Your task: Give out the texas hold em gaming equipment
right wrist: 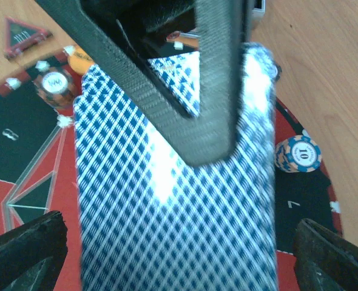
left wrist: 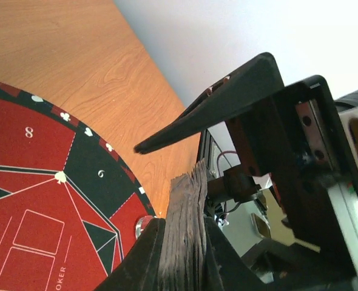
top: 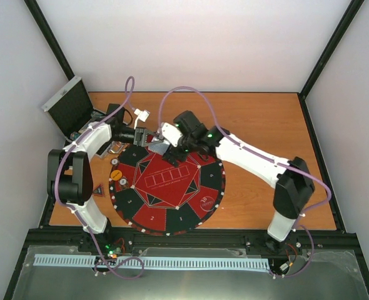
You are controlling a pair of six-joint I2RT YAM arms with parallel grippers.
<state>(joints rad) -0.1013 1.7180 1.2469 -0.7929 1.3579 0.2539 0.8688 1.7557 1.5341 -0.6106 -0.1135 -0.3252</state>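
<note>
My left gripper (top: 144, 137) is shut on a deck of cards, seen edge-on between its jaws in the left wrist view (left wrist: 191, 218), above the far left rim of the mat. In the right wrist view the deck's blue-and-white diamond back (right wrist: 167, 200) fills the frame, with a left finger across its top. My right gripper (top: 164, 146) is open, one finger (right wrist: 24, 248) on each side of the deck and a little apart from it. A blue-and-orange "10" chip (right wrist: 297, 154), an orange-and-white chip (right wrist: 54, 82) and an orange chip (top: 116, 174) lie on the mat's rim. A dark triangular marker (top: 99, 190) lies beside the mat.
The round red-and-black mat (top: 191, 187) covers the table's middle. The open silver case (top: 70, 107) stands at the far left corner. Bare wooden table (top: 266, 119) extends to the right and far side. Black frame posts and white walls enclose the area.
</note>
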